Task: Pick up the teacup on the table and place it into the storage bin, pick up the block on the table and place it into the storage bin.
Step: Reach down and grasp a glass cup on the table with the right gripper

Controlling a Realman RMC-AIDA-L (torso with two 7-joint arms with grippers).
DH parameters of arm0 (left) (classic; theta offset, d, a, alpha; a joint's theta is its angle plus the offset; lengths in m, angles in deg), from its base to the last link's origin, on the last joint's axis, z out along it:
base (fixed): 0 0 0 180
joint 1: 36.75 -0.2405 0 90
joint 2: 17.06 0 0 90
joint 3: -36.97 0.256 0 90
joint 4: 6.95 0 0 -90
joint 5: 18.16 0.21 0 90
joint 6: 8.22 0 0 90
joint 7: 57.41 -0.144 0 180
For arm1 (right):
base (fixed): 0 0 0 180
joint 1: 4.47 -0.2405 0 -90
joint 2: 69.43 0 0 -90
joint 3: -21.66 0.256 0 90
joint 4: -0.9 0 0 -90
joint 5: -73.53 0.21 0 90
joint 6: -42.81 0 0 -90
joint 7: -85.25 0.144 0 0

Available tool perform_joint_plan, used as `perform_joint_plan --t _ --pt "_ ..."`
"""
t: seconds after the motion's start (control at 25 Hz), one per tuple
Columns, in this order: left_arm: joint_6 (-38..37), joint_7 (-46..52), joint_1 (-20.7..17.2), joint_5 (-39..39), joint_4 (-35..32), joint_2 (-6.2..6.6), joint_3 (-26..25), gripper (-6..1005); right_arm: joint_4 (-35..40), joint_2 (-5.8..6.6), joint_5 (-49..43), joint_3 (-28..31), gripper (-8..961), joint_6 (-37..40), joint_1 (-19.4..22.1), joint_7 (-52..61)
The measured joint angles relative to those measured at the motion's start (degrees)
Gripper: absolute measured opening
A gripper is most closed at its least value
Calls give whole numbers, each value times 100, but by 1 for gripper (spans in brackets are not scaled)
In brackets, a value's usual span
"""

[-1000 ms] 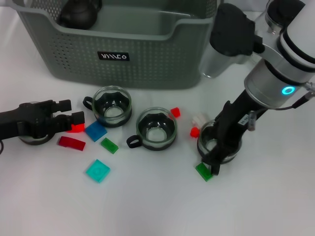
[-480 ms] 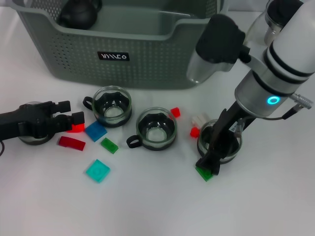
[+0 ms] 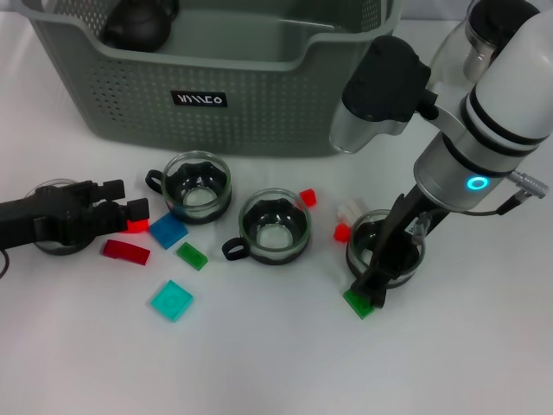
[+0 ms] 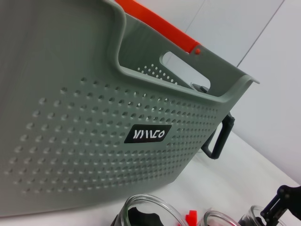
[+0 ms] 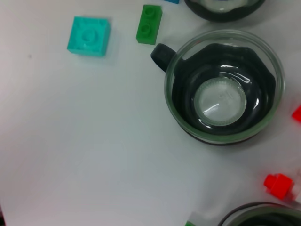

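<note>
The right claw (image 3: 373, 281) is down low on the white tabletop (image 3: 449, 363), at the teacup (image 3: 384, 251) nearest the robot's right side. One dark finger seems to reach over the cup's rim, likely so the claw can pinch the glass wall and lift it. I cannot tell how wide the claw is open, or if it is squeezing the cup yet. A small green block (image 3: 358, 303) lies right by the claw tip, so it could get bumped. The storage bin (image 3: 259, 95) stands at the back of the tabletop, with its top open, ready to take the cup. Two more teacups (image 3: 275, 226) sit in the middle, with little blocks around them, like the teal block (image 3: 171, 300) and the blue block (image 3: 168, 230). The left claw (image 3: 117, 207) lies low on the robot's left side, open and empty, probably waiting its turn.
</note>
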Motion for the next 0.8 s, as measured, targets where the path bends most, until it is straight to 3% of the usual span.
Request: perform_joint_plan --t 0.32,0.8 --pt "0 0 -14 -1 0 -8 0 777 -17 6 -101 -62 728 12 -4 137" --pt "8 0 -18 -3 7 -17 9 777 -14 9 -163 -65 401 3 -5 188"
